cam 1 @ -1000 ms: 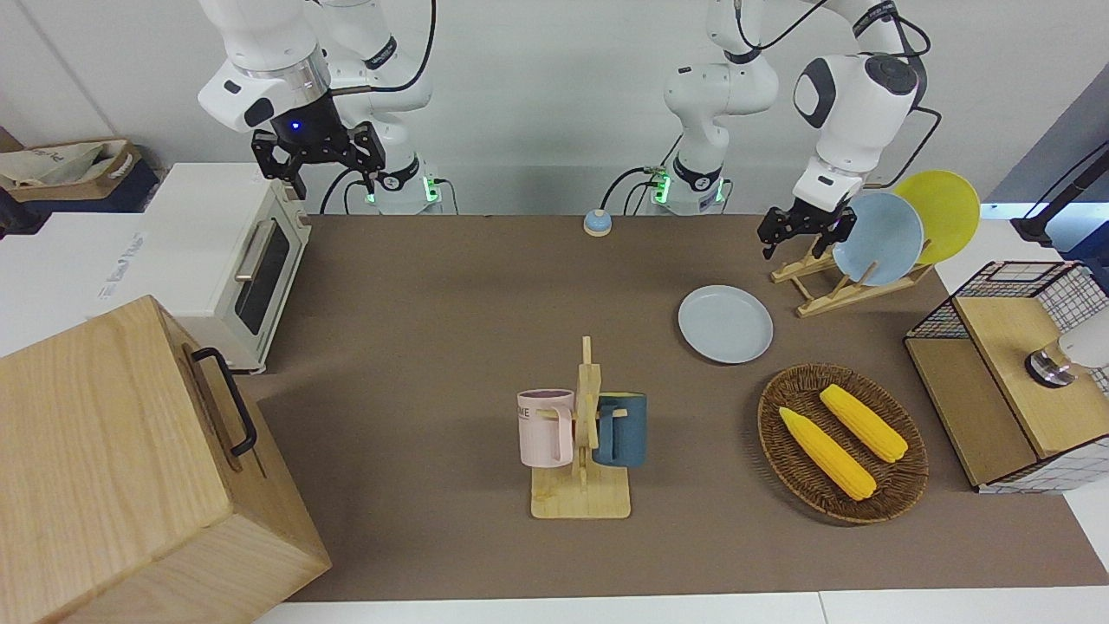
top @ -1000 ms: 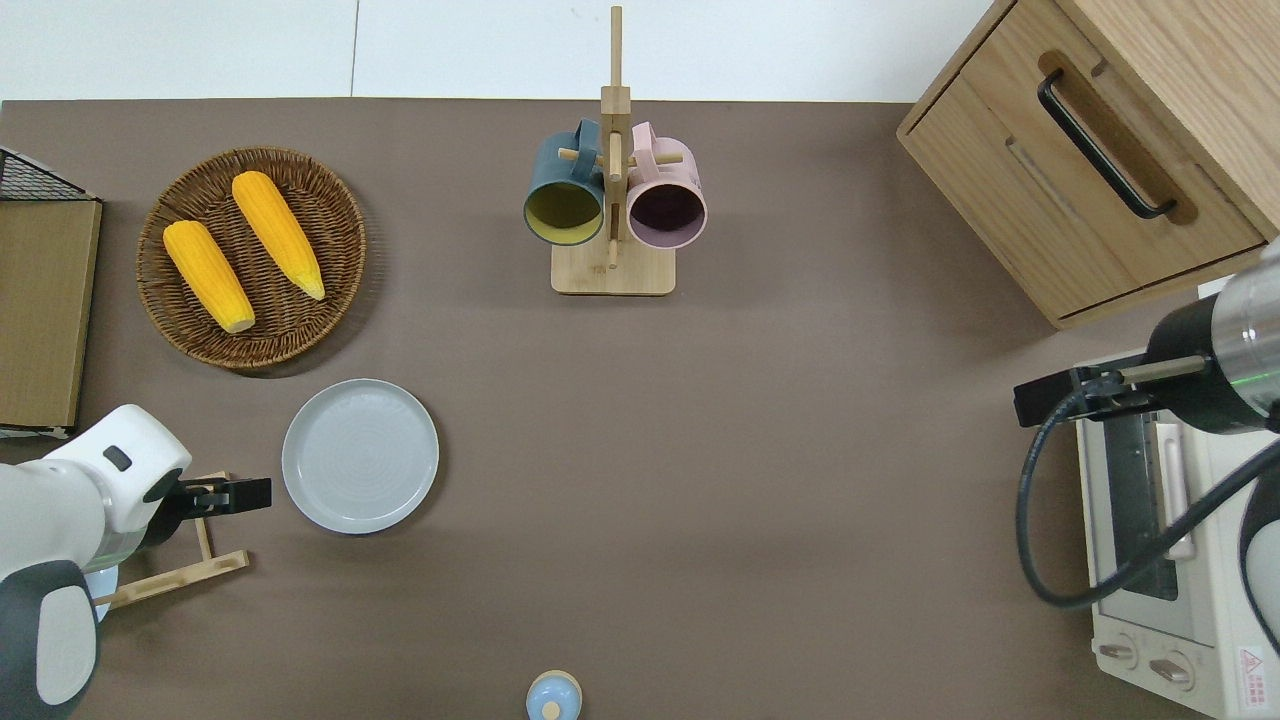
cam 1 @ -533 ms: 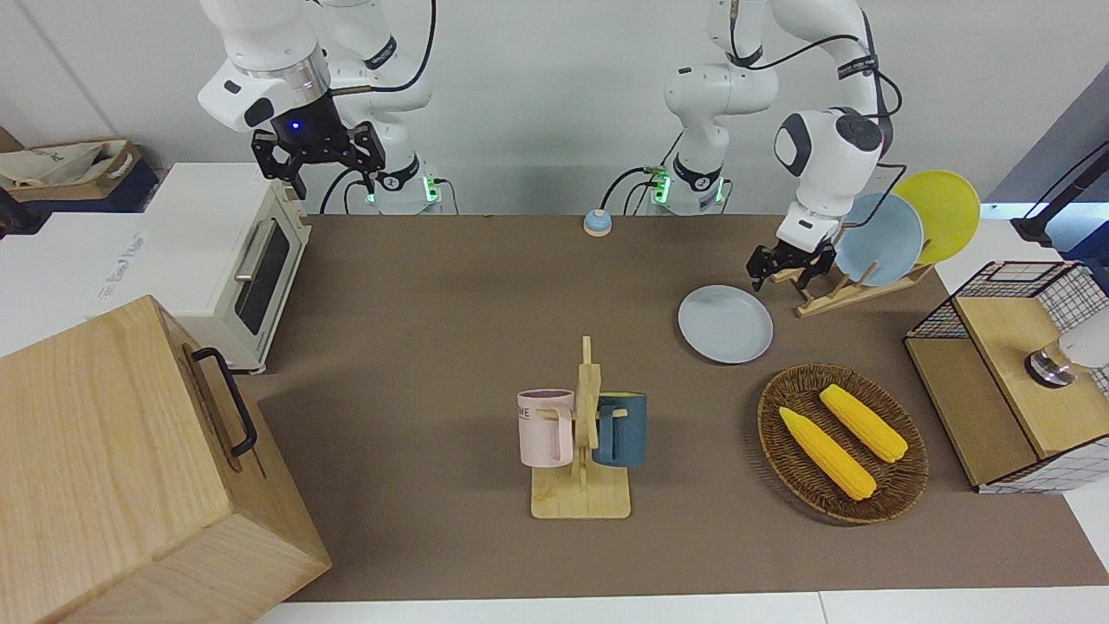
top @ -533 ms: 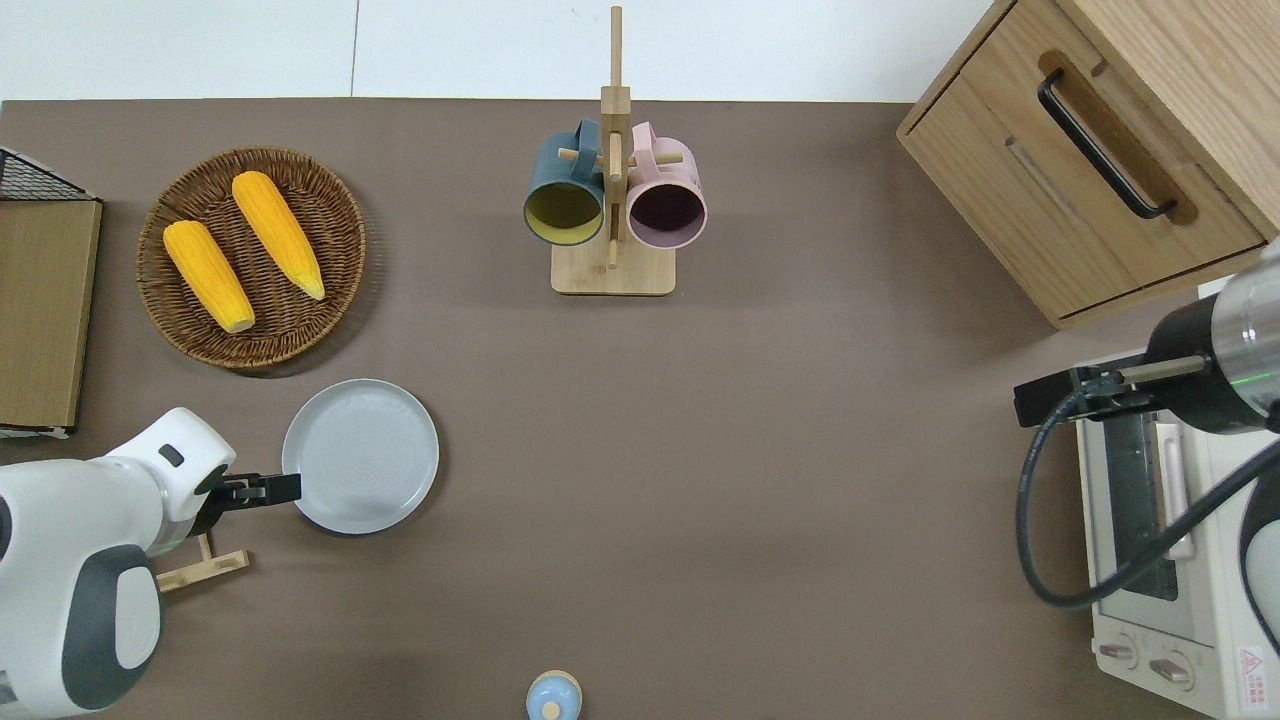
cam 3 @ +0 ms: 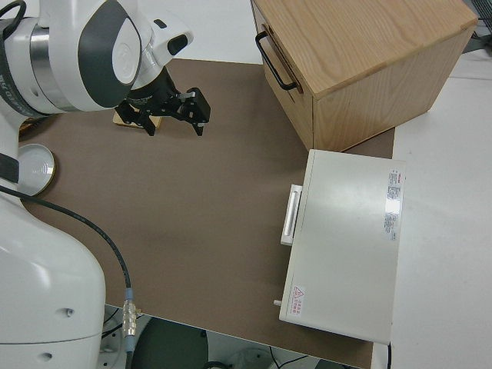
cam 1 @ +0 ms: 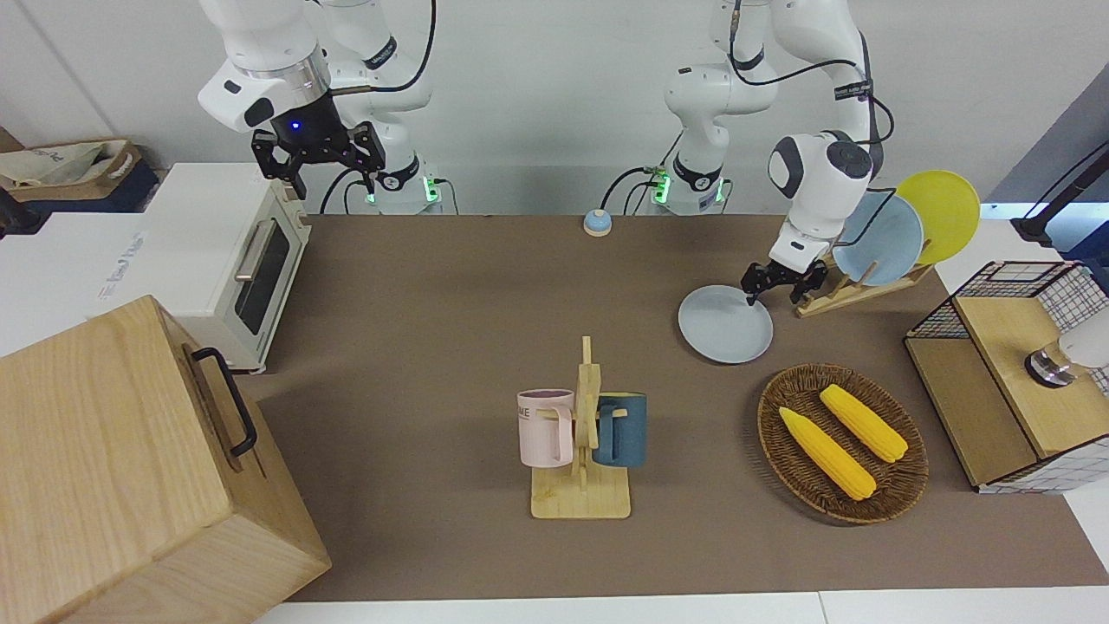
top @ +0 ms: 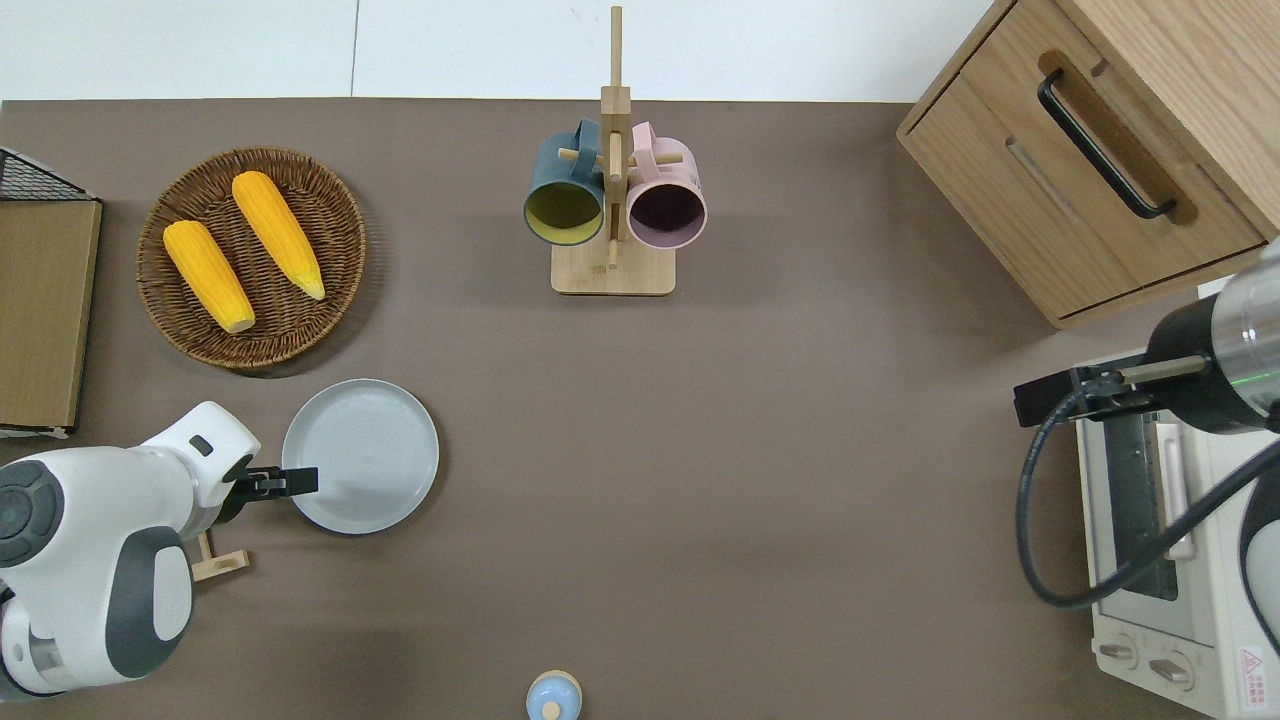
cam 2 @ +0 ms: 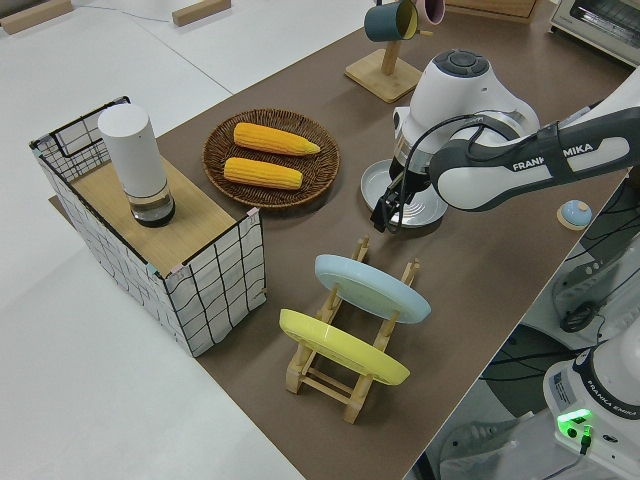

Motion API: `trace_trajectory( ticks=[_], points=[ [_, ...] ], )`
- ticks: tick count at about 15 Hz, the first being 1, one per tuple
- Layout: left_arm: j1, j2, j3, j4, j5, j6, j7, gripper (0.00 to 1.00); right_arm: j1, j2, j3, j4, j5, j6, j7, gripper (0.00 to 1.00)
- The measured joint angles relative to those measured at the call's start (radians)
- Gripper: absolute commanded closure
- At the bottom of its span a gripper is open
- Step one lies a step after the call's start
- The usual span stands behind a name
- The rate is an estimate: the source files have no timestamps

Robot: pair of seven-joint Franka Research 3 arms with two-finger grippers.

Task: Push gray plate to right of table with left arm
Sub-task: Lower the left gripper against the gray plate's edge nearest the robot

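Pushing well means keeping the left gripper (top: pixel 300 481) low against the gray plate (top: pixel 360 455) at its eight o'clock rim overhead; its fingers' spread I cannot tell. The plate lies near the wicker basket (top: pixel 251 258) on the table (top: pixel 750 450); drive steadily toward three o'clock. The right arm is parked.

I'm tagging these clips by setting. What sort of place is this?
Most likely a robotics lab staged as a kitchen: two white arms work at a brown table set with a toaster oven, a mug rack, a gray plate and a wicker basket of corn.
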Motion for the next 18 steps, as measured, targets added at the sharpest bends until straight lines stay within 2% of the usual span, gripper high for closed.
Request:
trace_trajectory(
  ticks=[7,11,13,16,18],
  points=[
    [0.0,0.036,-0.008,0.0,-0.015,0.033,0.0,0.04,0.0,0.0,0.0,0.0,0.0,0.0,0.0,0.017],
    [0.0,0.051,-0.008,0.0,-0.016,0.05,0.0,0.11,0.0,0.0,0.0,0.0,0.0,0.0,0.0,0.017],
    [0.0,0.058,-0.008,0.0,-0.016,0.058,-0.001,0.28,0.0,0.0,0.0,0.0,0.0,0.0,0.0,0.017],
    [0.0,0.064,-0.008,0.0,-0.016,0.066,-0.001,0.76,0.0,0.0,0.0,0.0,0.0,0.0,0.0,0.017],
    [0.0,0.065,-0.008,0.0,-0.016,0.066,-0.001,0.98,0.0,0.0,0.0,0.0,0.0,0.0,0.0,0.017]
  ],
)
